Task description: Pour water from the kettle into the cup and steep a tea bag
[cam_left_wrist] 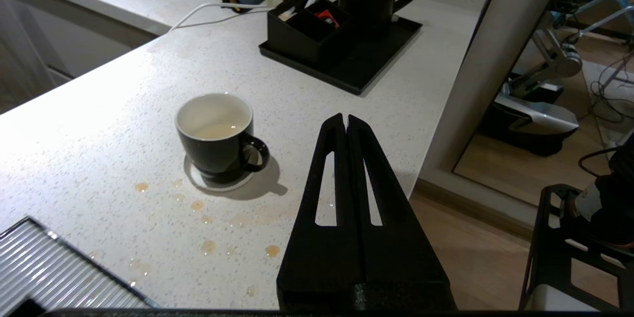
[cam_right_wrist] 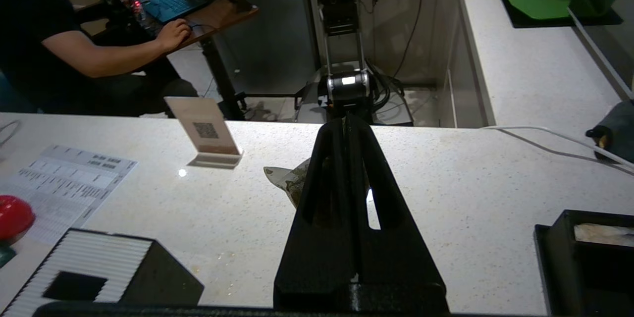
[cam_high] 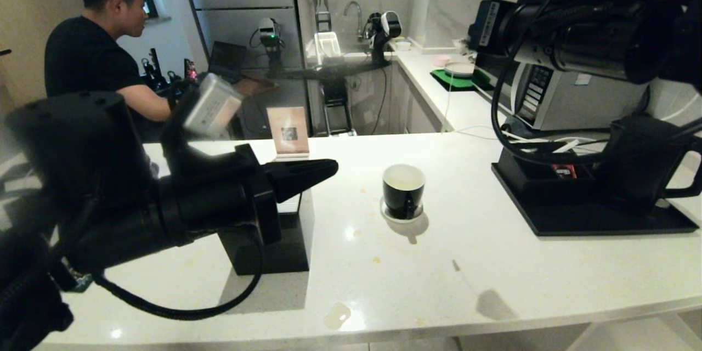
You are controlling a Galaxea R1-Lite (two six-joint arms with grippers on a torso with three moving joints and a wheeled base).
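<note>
Here, a black cup (cam_high: pixel 403 190) with a white interior stands on its small white saucer (cam_high: pixel 402 215) near the middle of a speckled white countertop (cam_high: pixel 439 279), a shallow pool of pale liquid in its bottom. The robot's left gripper (cam_high: pixel 329 166) hovers at about nine o'clock from the cup, well apart from it, its two black fingers (cam_left_wrist: pixel 331 158) pressed together with nothing between them. In the left wrist view the cup's handle faces that gripper, and amber droplets (cam_left_wrist: pixel 208 246) dot the counter near the saucer.

At roughly three o'clock from the cup, a matte black kettle (cam_high: pixel 641 162) sits upright on a flat black tray (cam_high: pixel 592 219), just beside a black compartmented caddy (cam_high: pixel 543 175) that holds a red sachet (cam_high: pixel 563 171). White cables (cam_high: pixel 482 131) trail across the counter behind the tray.

The right arm (cam_high: pixel 592 44) reaches in high at about one o'clock; its gripper (cam_right_wrist: pixel 345 121) shows only in the right wrist view, jaws closed on the string of a dark, mottled tea bag (cam_right_wrist: pixel 290 180) that hangs below the fingers above the counter.

A black box with a ribbed top (cam_high: pixel 274 241) sits below the left gripper. A small QR-code stand (cam_high: pixel 288 131) rests at the counter's far edge, about eleven o'clock from the cup. Beyond it, a person in a black shirt (cam_high: pixel 93 49) sits at a laptop (cam_high: pixel 226 60).
</note>
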